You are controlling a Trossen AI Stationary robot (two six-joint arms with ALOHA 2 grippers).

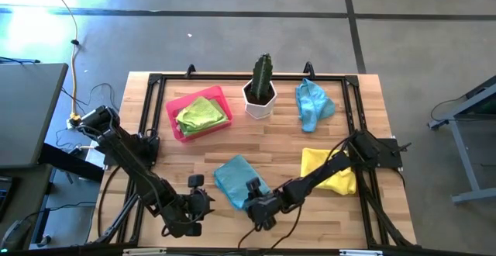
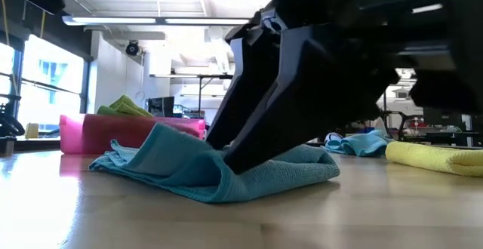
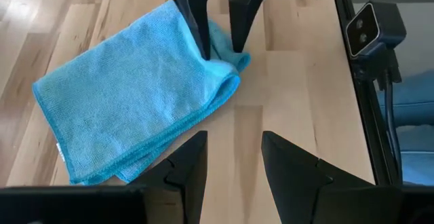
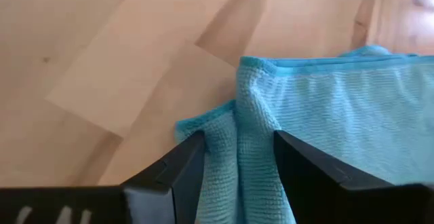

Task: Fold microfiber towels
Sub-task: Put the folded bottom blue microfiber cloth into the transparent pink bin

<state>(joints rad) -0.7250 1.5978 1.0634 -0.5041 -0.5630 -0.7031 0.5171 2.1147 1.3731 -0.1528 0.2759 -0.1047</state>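
Right gripper (image 4: 234,166) stands at the near corner of the light blue towel (image 1: 236,180), fingers set down on either side of a raised ridge of cloth. The jaws are parted with fabric between them; whether they pinch it firmly cannot be told. Left gripper (image 3: 234,163) hovers just beside that same corner, over bare table (image 1: 310,217), jaws apart and empty.

The towel lies half-folded at the front middle of the table, its long axis running away from the right gripper toward the pink tray (image 1: 177,124). The right arm is therefore the nearer one, and already at the cloth. In my judgement, the next fold must carry this corner along that axis.
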